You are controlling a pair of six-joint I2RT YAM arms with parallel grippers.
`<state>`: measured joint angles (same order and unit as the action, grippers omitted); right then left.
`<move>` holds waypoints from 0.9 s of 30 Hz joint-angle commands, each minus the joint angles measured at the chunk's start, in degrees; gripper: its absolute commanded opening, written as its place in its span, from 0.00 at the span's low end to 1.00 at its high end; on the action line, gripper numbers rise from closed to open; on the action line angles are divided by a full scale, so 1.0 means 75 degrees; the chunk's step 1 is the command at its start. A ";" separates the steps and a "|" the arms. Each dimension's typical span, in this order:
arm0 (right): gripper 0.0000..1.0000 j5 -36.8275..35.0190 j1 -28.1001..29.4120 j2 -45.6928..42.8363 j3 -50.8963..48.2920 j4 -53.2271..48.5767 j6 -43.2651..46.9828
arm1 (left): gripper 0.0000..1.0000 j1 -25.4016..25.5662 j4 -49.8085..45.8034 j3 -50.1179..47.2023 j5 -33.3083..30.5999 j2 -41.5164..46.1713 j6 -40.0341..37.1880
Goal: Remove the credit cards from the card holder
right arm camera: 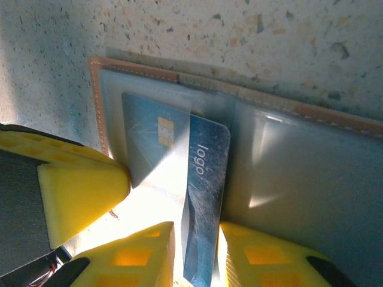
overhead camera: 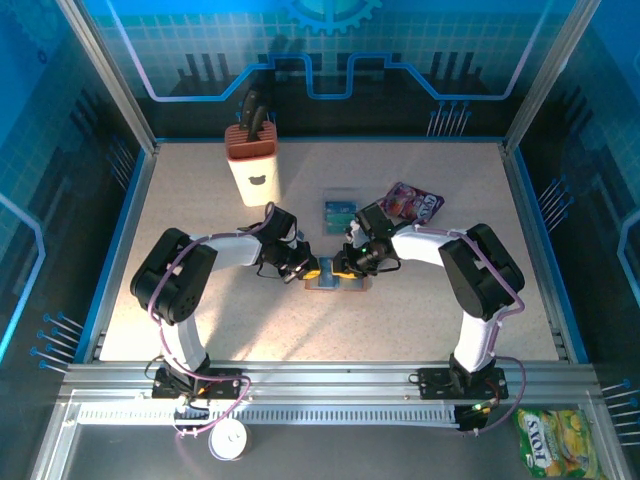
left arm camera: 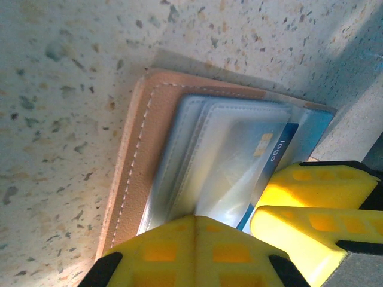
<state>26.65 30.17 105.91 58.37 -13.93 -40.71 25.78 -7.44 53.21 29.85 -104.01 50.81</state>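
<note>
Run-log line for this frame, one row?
left gripper: shut, tip on card holder | right gripper: closing on blue card, partly out | teal card: lying apart

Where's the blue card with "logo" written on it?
In the right wrist view, the blue card sticks partly out of a clear sleeve in the open card holder, between the right gripper's fingers near the table's middle.

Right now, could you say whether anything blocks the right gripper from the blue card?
Nothing visible: the right gripper is closing on the blue card, its far end under the clear sleeve of the card holder.
</note>
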 commanded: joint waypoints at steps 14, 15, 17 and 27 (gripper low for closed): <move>0.20 0.0263 -0.0120 -0.0209 -0.0212 0.0305 -0.0209 | 0.02 0.0064 -0.0497 0.0194 -0.0096 -0.0279 -0.0179; 0.19 0.0277 -0.0119 -0.0219 -0.0217 0.0323 -0.0220 | 0.02 0.0062 -0.0508 0.0205 -0.0090 -0.0281 -0.0188; 0.18 0.0301 -0.0147 -0.0256 -0.0224 0.0358 -0.0232 | 0.02 0.0065 -0.0521 0.0206 -0.0101 -0.0277 -0.0200; 0.14 0.0261 -0.0232 -0.0370 -0.0394 0.0392 -0.0186 | 0.02 0.0067 -0.0566 0.0164 -0.0153 -0.0231 -0.0220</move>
<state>27.94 29.41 104.88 56.51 -11.38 -42.02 25.78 -8.29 53.98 29.85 -104.44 50.57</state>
